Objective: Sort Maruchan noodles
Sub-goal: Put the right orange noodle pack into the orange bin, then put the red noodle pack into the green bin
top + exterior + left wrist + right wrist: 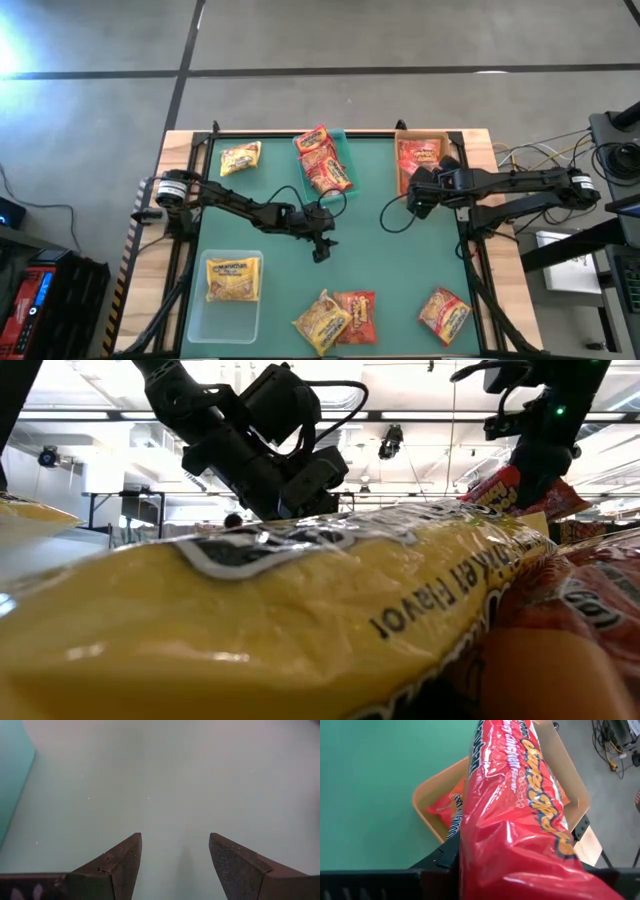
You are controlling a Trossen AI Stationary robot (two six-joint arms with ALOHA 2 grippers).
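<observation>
Hanging over the tan bin (404, 181) at the far right of the counter (400, 260), the right gripper (418, 200) is seen opening to release a red noodle packet (520, 815). The packet stands on edge between the fingers, above another red packet already lying in that bin.

The left gripper (320, 250) is held over bare green mat near the counter's middle, fingers (122, 862) partly open with nothing between them.

Other packets noted:
- one yellow packet (233, 278) in the clear bin (222, 318) at near left
- red packets (324, 160) stacked on the teal bin at far middle
- a yellow packet (241, 158) loose at far left
- a yellow and a red packet (338, 318) overlapping at near middle
- one more packet (444, 313) loose at near right

Handling, as judged: the packets look light, with slick crinkly film over a brittle noodle block. A hard squeeze across the flat face could crack the block. The film is likely to slip, so a hold across a short edge or the sealed end seam seems safest.

Pose: the right arm is stretched in from the right edge, wrist bent down over the bin. The left arm reaches diagonally from the left edge, elbow low, gripper pointed down at the mat.
</observation>
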